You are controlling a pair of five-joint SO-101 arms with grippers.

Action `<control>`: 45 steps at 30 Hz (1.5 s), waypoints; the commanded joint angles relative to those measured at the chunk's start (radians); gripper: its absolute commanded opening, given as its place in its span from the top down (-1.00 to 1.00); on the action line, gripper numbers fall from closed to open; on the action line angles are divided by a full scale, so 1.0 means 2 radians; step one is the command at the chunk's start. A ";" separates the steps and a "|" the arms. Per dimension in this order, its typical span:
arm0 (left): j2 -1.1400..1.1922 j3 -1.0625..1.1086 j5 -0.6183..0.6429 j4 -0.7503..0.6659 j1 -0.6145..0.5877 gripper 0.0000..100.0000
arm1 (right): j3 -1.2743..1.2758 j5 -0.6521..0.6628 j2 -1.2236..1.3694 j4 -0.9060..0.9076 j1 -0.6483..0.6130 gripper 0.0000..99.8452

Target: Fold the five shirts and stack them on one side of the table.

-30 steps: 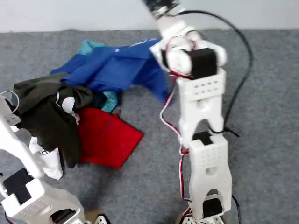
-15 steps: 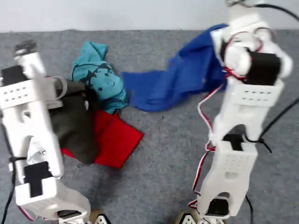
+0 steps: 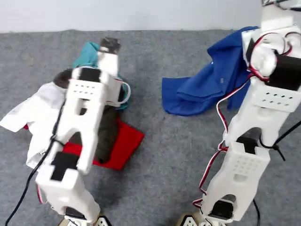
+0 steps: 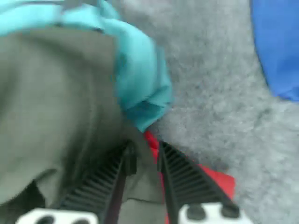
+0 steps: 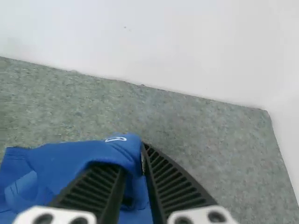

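Observation:
My right gripper (image 5: 141,156) is shut on the collar edge of the blue shirt (image 5: 60,163), held up near the table's far right corner. The blue shirt (image 3: 202,89) trails down from the right arm onto the grey table (image 3: 164,179). My left gripper (image 4: 144,149) is shut on a fold of the dark olive shirt (image 4: 56,102), over the pile at the left. The dark shirt (image 3: 106,136) lies on the red shirt (image 3: 124,143). A teal shirt (image 3: 87,54) sits behind it, and a white shirt (image 3: 33,113) spreads to the left.
A white wall (image 5: 149,42) runs behind the table's far edge. Bare grey surface lies between the pile and the blue shirt and along the front. The two arm bases stand at the near edge.
The right arm has swung right, dragging the blue shirt off the pile. The left arm has swung right over the pile, dragging the dark shirt with it, and the white shirt now lies spread at the left.

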 commanded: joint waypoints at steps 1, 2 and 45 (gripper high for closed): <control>0.063 -0.001 -0.005 -0.029 -0.005 0.83 | -0.015 0.005 -0.029 0.021 0.013 0.98; 0.089 -0.003 -0.005 -0.035 -0.015 0.83 | -0.015 0.005 -0.029 0.021 0.013 0.98; 0.037 -0.412 -0.074 0.209 -0.308 0.82 | 0.266 0.008 -0.034 0.020 -0.220 0.98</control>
